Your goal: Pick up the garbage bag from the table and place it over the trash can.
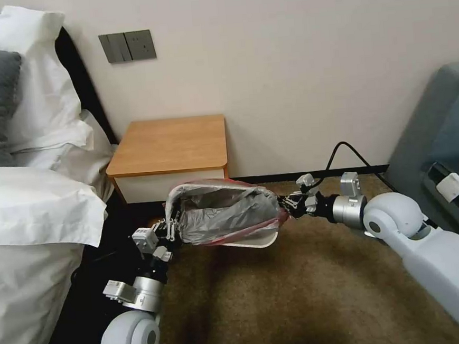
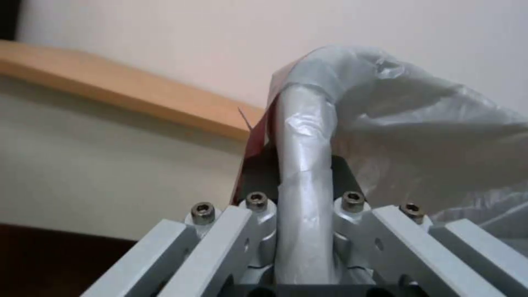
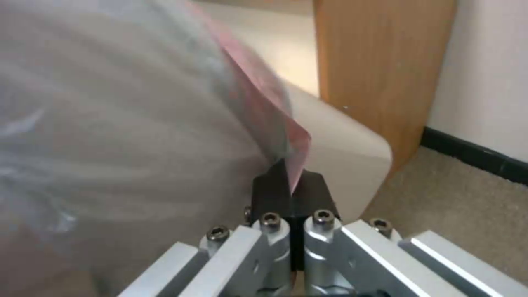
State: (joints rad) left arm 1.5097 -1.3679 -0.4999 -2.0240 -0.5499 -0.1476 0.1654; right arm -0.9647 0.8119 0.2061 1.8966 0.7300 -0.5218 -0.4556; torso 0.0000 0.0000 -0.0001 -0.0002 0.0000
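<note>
Garbage bag [image 1: 227, 212] sits over the trash can [image 1: 256, 241], between my end effectors. Desk [image 1: 170, 145] behind it, bed [image 1: 21, 220] on my left.

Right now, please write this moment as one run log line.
left gripper: shut on bag-covered can rim | right gripper: shut on bag edge | bag: stretched open over trash can

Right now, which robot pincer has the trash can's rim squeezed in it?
The left pincer: the trash can's rim, with the garbage bag over it, sits between its fingers. The right pincer pinches only the thin pink edge.
</note>
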